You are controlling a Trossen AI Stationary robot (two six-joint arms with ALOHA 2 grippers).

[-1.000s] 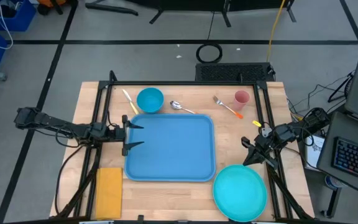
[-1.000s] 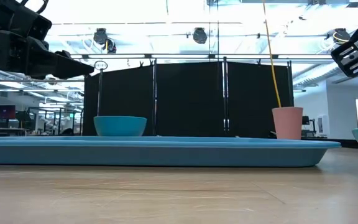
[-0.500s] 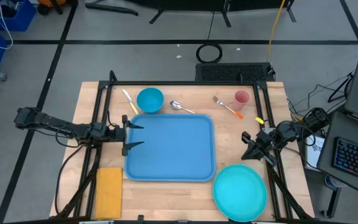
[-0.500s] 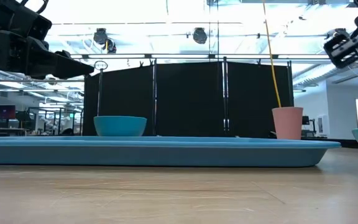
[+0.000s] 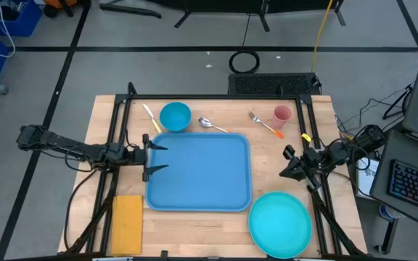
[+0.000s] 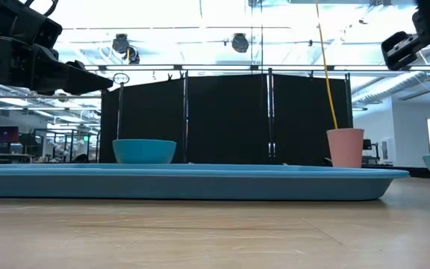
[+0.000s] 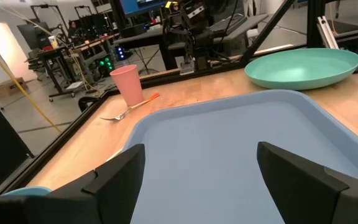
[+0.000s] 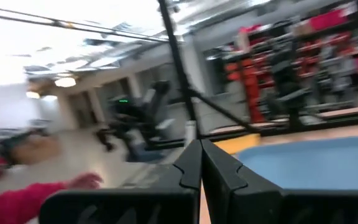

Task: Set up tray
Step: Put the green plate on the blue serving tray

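Observation:
The blue tray (image 5: pixel 198 172) lies flat in the middle of the table, and its floor fills the lower middle of the left wrist view (image 7: pixel 241 143). My left gripper (image 5: pixel 162 157) hangs open above the tray's left rim, well off the surface in the low view (image 6: pixel 99 78), with its fingers spread over the tray (image 7: pixel 201 152). My right gripper (image 5: pixel 284 164) is shut and holds nothing. It is raised off the table right of the tray and above the far side of the round teal plate (image 5: pixel 280 223). Its fingers meet in the right wrist view (image 8: pixel 199 155).
A yellow-orange napkin (image 5: pixel 127 222) lies at the near left corner. Along the far side sit a blue bowl (image 5: pixel 175 116), a yellow-handled utensil (image 5: pixel 151 118), a spoon (image 5: pixel 212 125), an orange-handled fork (image 5: pixel 265 125) and a pink cup (image 5: pixel 282 114). Black frame rails border the table.
My right gripper has risen and drifted toward the table's far edge, away from the teal plate, staying shut. The tray and the other objects have not moved.

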